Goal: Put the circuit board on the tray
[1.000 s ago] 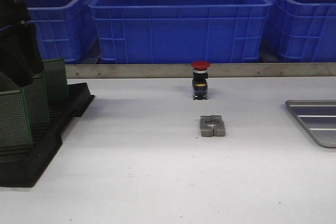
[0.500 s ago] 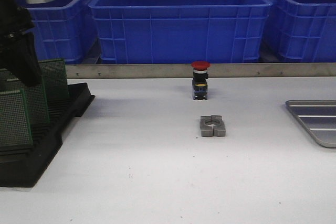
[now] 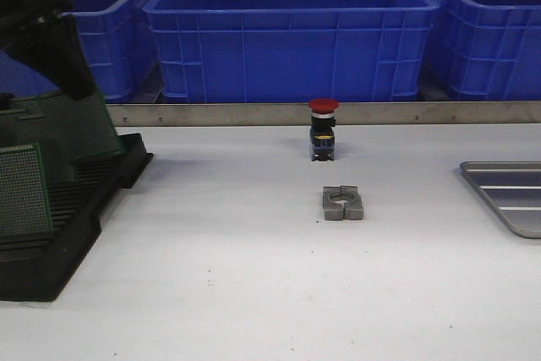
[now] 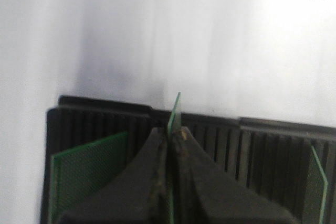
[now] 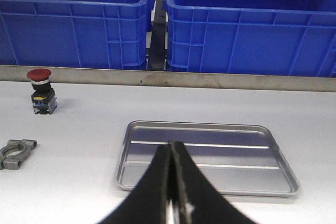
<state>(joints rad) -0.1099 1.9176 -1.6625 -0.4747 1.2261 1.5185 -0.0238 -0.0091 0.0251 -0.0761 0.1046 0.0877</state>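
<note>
My left gripper (image 3: 76, 86) is shut on the top edge of a green circuit board (image 3: 95, 128) and holds it tilted in the back of the black slotted rack (image 3: 51, 243). In the left wrist view the left gripper (image 4: 172, 132) pinches the board (image 4: 175, 113) edge-on in the rack (image 4: 273, 145). The silver-grey tray (image 3: 507, 196) lies at the table's right edge. In the right wrist view my right gripper (image 5: 172, 145) is shut and empty, hovering at the near side of the tray (image 5: 210, 182). The right gripper is out of the front view.
More green boards (image 3: 21, 188) stand in the rack. A red push button (image 3: 322, 128) and a grey metal clamp (image 3: 342, 203) sit mid-table. Blue bins (image 3: 287, 31) line the back behind a metal strip.
My left arm has moved slightly and its gripper has shut on the board, which is still in the rack; the board now leans tilted. The right side has not changed.
</note>
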